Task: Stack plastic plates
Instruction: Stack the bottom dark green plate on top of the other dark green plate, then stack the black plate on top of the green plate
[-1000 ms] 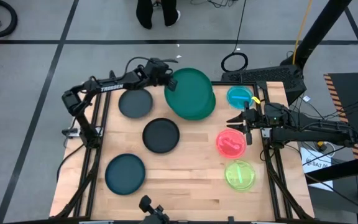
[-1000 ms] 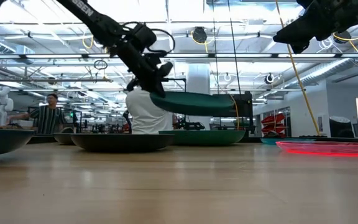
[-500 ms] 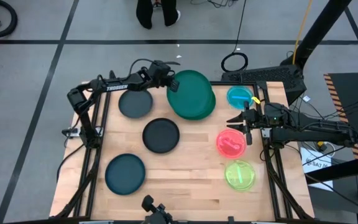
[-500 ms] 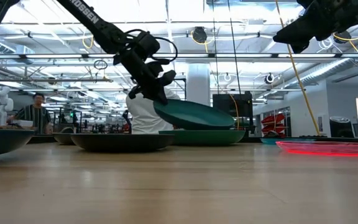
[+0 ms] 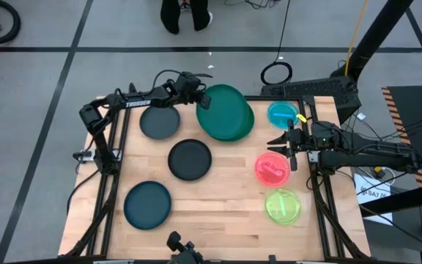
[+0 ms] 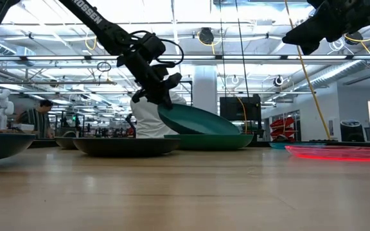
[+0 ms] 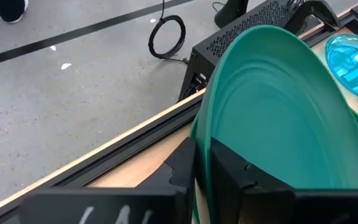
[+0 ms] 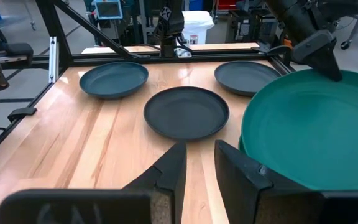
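Observation:
My left gripper (image 5: 199,97) is shut on the upper large green plate (image 5: 226,110), which sits tilted over the second large green plate (image 5: 250,125) at the table's far middle; the low view shows the upper plate (image 6: 201,120) above the lower one (image 6: 214,141). My right gripper (image 5: 278,141) hovers open above the table's right side, between the small blue plate (image 5: 283,114) and the small pink plate (image 5: 272,169). The lime plate (image 5: 283,206) lies nearer. Two dark grey plates (image 5: 159,122) (image 5: 190,159) and a teal one (image 5: 147,204) lie flat on the left half. My left gripper pinches the upper green plate's left rim (image 7: 202,140), one finger (image 7: 182,168) under it and the other (image 7: 232,177) on its upper face. The fingers come from the table's left, slanting down. The plate tilts, held side raised, and its right edge (image 6: 236,130) rests on the lower green plate.
The table's black frame rail (image 5: 123,139) runs along the left side, and another rail (image 5: 317,183) runs along the right. A black box (image 5: 310,89) and a cable coil (image 5: 276,72) sit beyond the far edge. Bare wood shows along the near edge (image 5: 218,220). People stand in the room behind (image 6: 149,115).
My left gripper has moved down a little with the green plate. The plate was lifted clear and nearly level a second ago; its right edge has since dropped onto the lower green plate while the held left rim stays raised. My right arm has kept still.

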